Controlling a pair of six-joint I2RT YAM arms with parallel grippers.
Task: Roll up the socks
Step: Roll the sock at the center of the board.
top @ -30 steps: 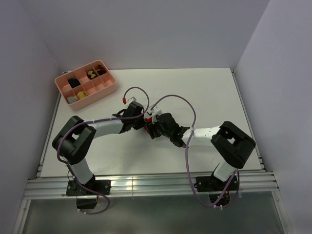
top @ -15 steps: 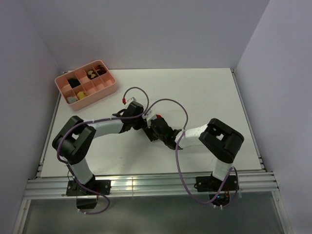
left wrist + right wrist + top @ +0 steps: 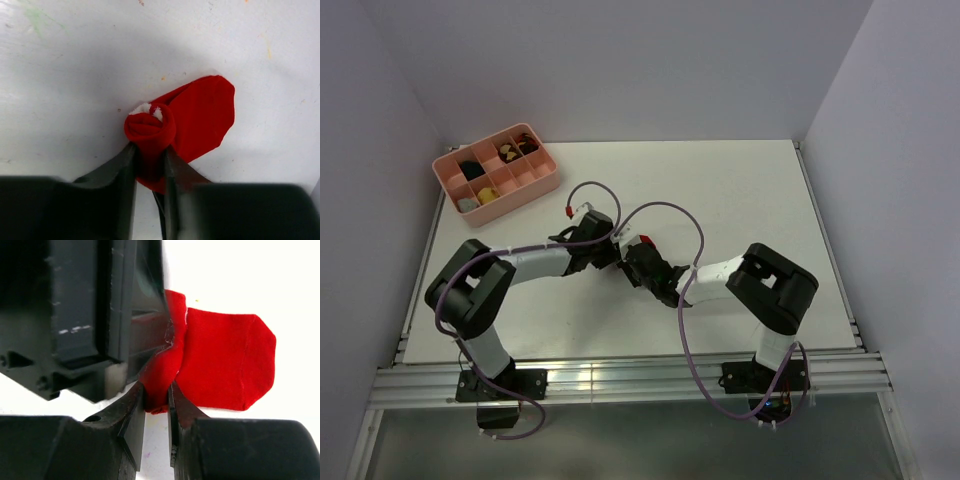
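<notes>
A white desk [image 3: 740, 190], scuffed and flecked with faint paint marks, sits boxed in by plain pale walls, with a metal rail along its near edge. A pink tray [image 3: 545, 185] of small compartments holding dark and yellow bundles stands at the far left corner, well apart from the work.

Over the last second the right arm has swung inward from the right and folded at the elbow. The right end effector [image 3: 638, 268] now sits tight against the left end effector [image 3: 610, 255] at the middle of the desk. The left arm has barely moved.

The socks [image 3: 195, 120] lie on the desk between the two. One end is wound into a small tight coil with a white tuft showing at its core, and the rest fans out flat beyond it.

The left end effector [image 3: 150, 165] is narrow, its fingers pressed on either side of the coil. The right wrist view shows the right end effector [image 3: 156, 395] narrow too, pinching a raised fold of the socks [image 3: 225, 360] beside the left one's black body.

With both now gripping the fabric, this looks like a handover or re-grip partway through the roll. Roughly half the length is still flat and waiting to be wound.
</notes>
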